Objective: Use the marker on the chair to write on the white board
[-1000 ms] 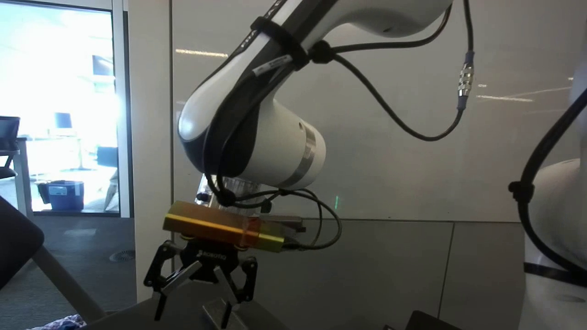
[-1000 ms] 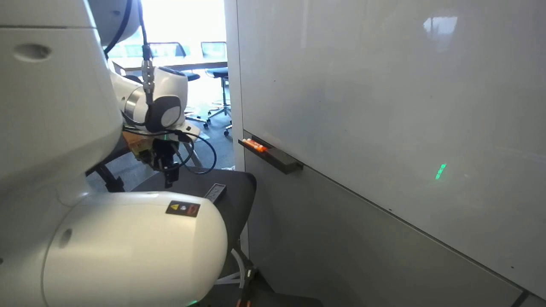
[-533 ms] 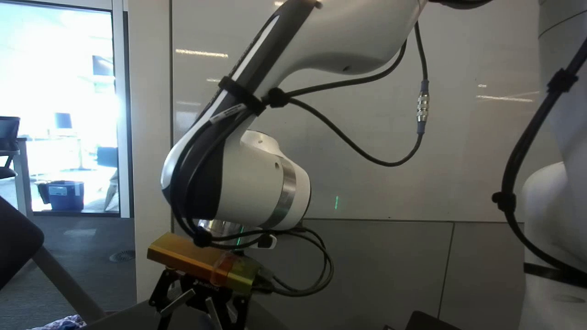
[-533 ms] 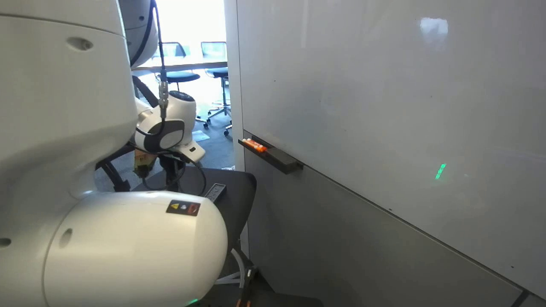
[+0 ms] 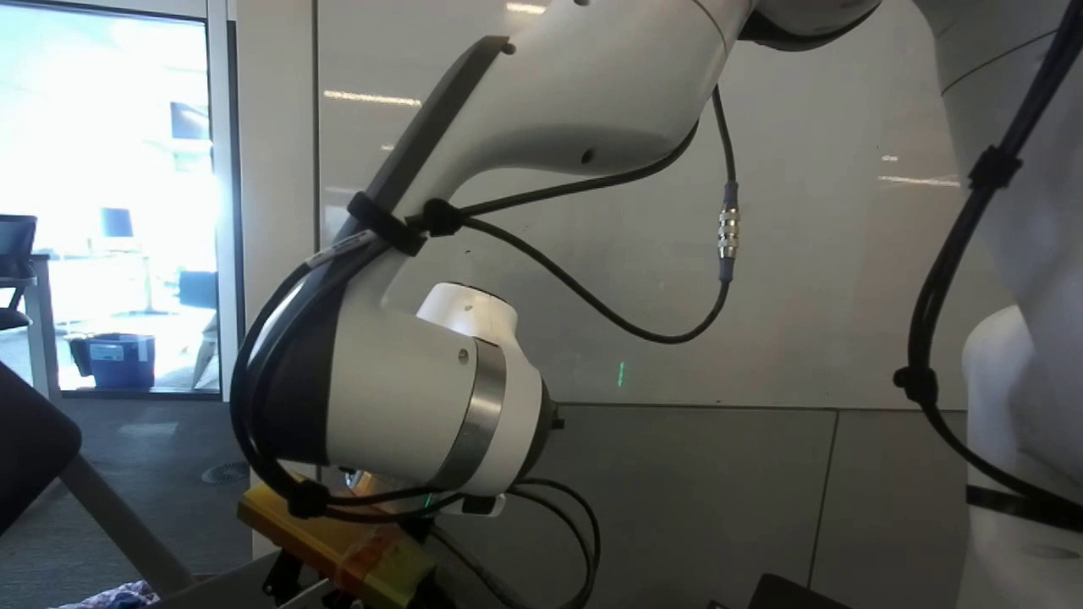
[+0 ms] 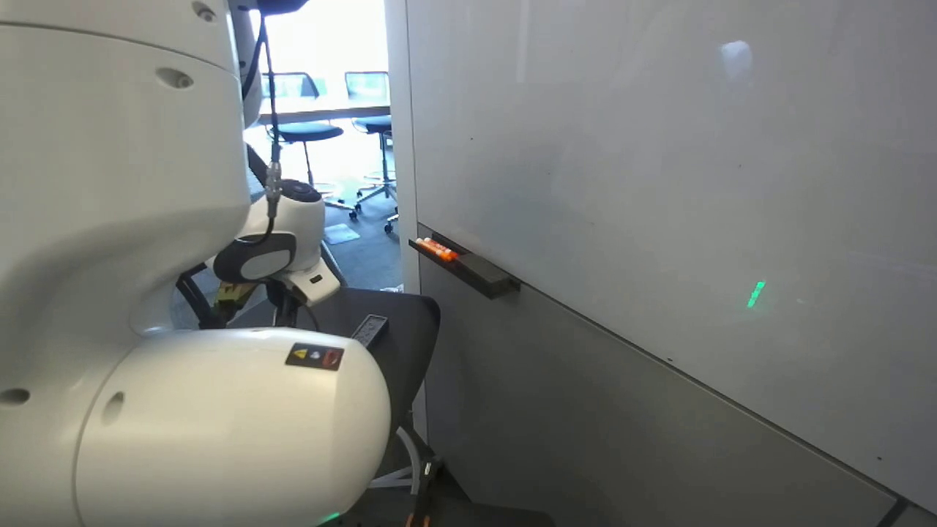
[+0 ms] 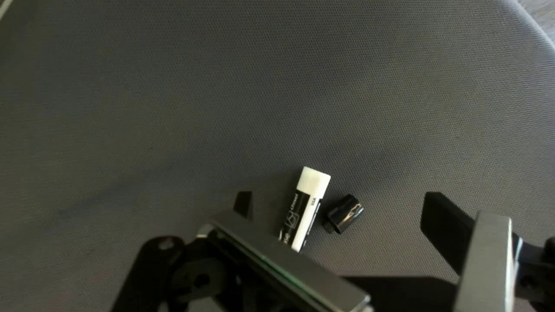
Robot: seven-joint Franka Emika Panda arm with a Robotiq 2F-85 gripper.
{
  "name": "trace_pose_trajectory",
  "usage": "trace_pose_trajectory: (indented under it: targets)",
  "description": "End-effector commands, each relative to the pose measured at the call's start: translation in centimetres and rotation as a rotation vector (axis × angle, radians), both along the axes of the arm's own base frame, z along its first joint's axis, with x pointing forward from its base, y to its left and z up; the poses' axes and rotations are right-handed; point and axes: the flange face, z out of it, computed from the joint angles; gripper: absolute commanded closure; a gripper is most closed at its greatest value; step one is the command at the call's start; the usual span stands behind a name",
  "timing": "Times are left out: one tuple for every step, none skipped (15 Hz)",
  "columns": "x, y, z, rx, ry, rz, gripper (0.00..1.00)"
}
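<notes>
Fingers (image 7: 446, 234) stand wide apart, empty; seen between them, the marker (image 7: 305, 206) lies on the chair (image 7: 260, 91) beside a black cap (image 7: 344, 213). Grasping and writing on the white board (image 6: 659, 183) apparently remain.

Close wrist view; chair (image 7: 260, 108) below

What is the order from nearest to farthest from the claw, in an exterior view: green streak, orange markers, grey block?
1. Grey block: on the chair.
2. Orange markers: on the ledge.
3. Green streak: on the white board.
</notes>
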Motion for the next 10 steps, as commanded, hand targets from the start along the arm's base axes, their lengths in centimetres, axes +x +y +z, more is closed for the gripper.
trace_pose_trajectory:
  targets:
    - [-0.6,0.2,-1.1,-0.047,-0.032,-0.053,0.00]
    - [-0.8,-0.2,-1.4,-0.067,-0.041,-0.064,0.00]
    - [-0.8,-0.4,-1.6,-0.073,-0.043,-0.072,0.00]
    - [-0.9,-0.5,-2.0,-0.083,-0.044,-0.075,0.00]
    - [-0.8,-0.5,-2.4,-0.085,-0.039,-0.076,0.00]
    - [-0.8,-0.4,-2.8,-0.087,-0.034,-0.077,0.00]
    - [-0.8,-0.5,-3.1,-0.088,-0.027,-0.080,0.00]
    - [-0.9,-0.6,-3.4,-0.096,-0.022,-0.090,0.00]
    - [-1.1,-0.8,-3.6,-0.103,-0.013,-0.098,0.00]
    - [-1.3,-1.1,-3.9,-0.109,-0.002,-0.107,0.00]
